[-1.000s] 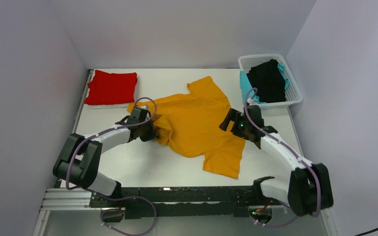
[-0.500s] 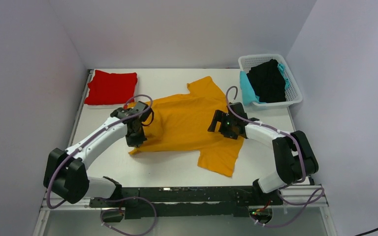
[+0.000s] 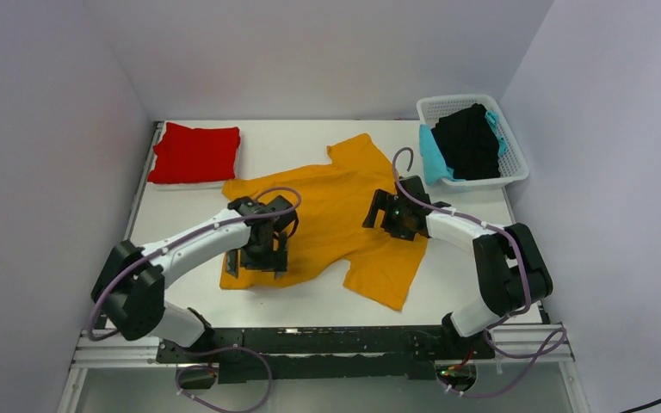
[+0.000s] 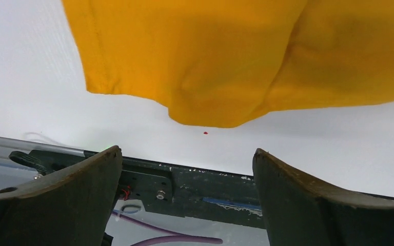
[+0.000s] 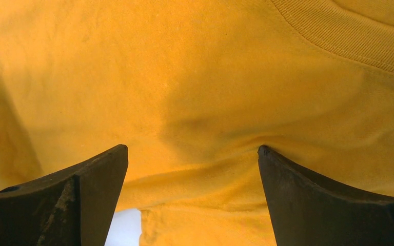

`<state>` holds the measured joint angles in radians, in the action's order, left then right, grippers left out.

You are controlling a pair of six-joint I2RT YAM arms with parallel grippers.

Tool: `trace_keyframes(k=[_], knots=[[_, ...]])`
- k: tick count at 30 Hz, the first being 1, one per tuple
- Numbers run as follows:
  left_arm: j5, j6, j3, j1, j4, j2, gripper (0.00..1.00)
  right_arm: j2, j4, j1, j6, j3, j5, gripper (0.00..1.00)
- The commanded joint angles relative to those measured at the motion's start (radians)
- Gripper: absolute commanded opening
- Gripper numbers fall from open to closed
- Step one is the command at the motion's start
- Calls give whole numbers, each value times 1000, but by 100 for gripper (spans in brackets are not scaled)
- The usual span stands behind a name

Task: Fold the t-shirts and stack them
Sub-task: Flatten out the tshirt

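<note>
You've got a white table (image 3: 293,142) boxed in by plain pale walls, with the black rail (image 3: 327,344) that carries the arm bases along the near edge. The orange t-shirt (image 3: 336,202) is lying pretty much in the middle of the table, spread out but rumpled, with one sleeve pointing toward the back and another flap hanging toward the near right.

Your left gripper (image 3: 256,258) is down at the shirt's near-left corner. In the left wrist view its fingers (image 4: 82,174) are spread wide with nothing pinched. The shirt's hem (image 4: 210,110) is just past the tips, bunched into a soft fold, and there's a tiny red speck (image 4: 205,132) on the table right beside it.

Your right gripper (image 3: 387,211) sits over the right side of the shirt. From the right wrist camera its fingers (image 5: 87,184) are spread wide too, with orange fabric (image 5: 184,82) filling the whole gap and a crease running between them. I can't tell if the tips are actually pressing into it. The ribbed collar (image 5: 349,36) shows in the top right corner of that view.

At the back left you've got a red t-shirt (image 3: 194,153) already folded flat. At the back right is a white basket (image 3: 456,101) holding a black garment (image 3: 469,142) with a teal one (image 3: 430,159) spilling over its left wall.
</note>
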<state>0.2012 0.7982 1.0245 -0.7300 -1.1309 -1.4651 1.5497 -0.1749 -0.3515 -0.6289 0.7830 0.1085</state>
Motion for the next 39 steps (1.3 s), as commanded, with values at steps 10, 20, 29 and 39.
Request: trace_keyframes(k=[10, 20, 29, 39], knots=[[21, 122, -405, 508, 311, 521, 100, -10, -34, 2, 36, -22, -60, 100], [-80, 128, -554, 685, 411, 524, 80, -7, -47, 3, 42, -11, -70, 100], [-181, 103, -579, 685, 461, 405, 55, -4, -62, 3, 40, -8, -103, 100], [-212, 79, -564, 681, 569, 240, 16, 1, -68, 2, 38, -4, -108, 100]])
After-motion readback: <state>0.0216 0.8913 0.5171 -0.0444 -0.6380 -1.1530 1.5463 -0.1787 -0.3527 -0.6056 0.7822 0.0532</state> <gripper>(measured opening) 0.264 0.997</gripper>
